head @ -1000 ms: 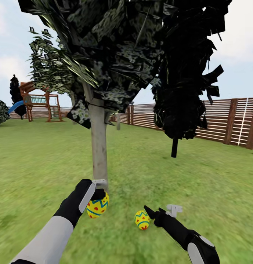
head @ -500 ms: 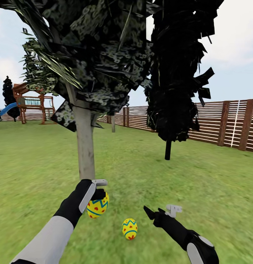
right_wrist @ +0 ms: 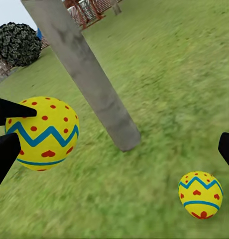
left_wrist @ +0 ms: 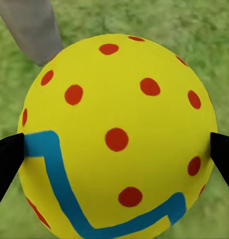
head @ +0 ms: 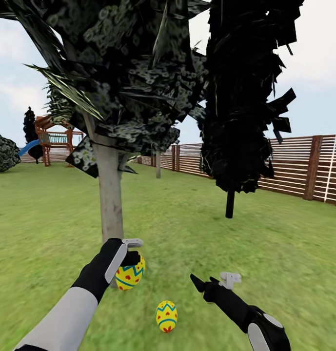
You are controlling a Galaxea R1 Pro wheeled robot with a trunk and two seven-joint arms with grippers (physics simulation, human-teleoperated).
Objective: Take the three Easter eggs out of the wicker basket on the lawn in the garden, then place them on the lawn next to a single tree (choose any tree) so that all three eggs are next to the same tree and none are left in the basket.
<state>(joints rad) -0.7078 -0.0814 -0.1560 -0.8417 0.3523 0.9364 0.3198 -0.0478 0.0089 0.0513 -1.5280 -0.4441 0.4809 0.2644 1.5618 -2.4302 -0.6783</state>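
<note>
Beside the tree [head: 110,195], one egg [head: 130,274] is pinched across its middle by the left gripper [head: 131,253]; smooth and round, it seems slip-prone. Another egg [head: 166,316] lies on the lawn [head: 197,219]; the right gripper [head: 214,282] is spread, empty.

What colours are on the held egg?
Yellow with red dots and a blue zigzag on the egg, clearest in the left wrist view.

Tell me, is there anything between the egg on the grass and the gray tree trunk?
No, just bare lawn. The right wrist view shows plain grass from the egg to the foot of the trunk.
</note>
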